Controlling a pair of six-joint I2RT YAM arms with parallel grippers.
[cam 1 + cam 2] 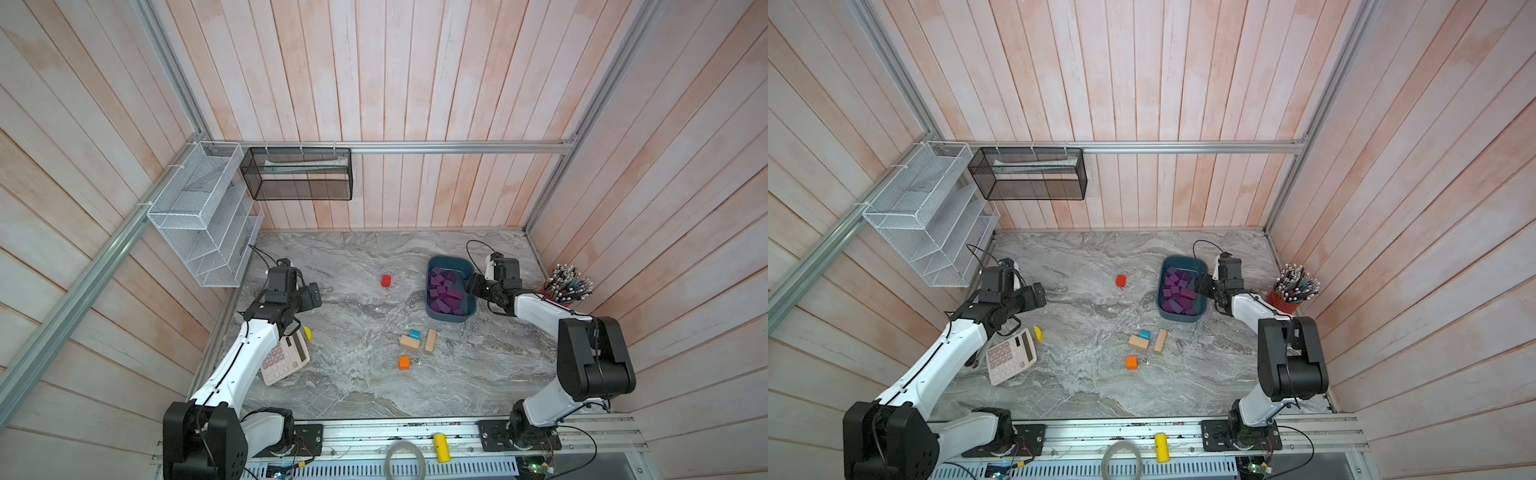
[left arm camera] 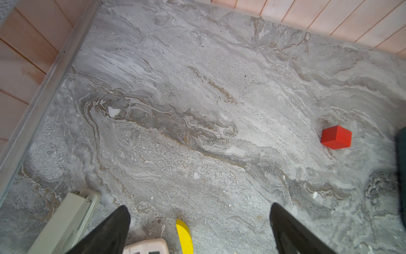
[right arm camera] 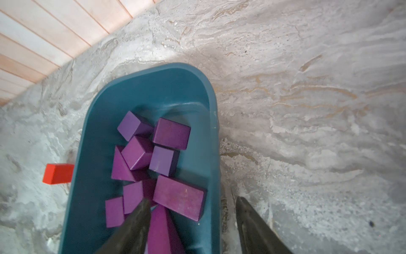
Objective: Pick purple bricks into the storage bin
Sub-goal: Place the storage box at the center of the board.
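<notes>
- The purple bricks [image 1: 446, 291] lie piled in the blue storage bin [image 1: 451, 319]. The bin sits on the gray tabletop [image 1: 353, 386], on the right side.
- The right pincer [image 3: 193, 200] is spread wide and holds nothing. One finger hangs over the bricks. The other hangs over the tabletop, just outside the bin's rim.
- The left pincer [image 2: 198, 207] is spread wide too, with nothing in it. It hangs above bare tabletop near a calculator [image 1: 286, 357].
- A red cube [image 1: 386, 280] sits alone, left of the bin.
</notes>
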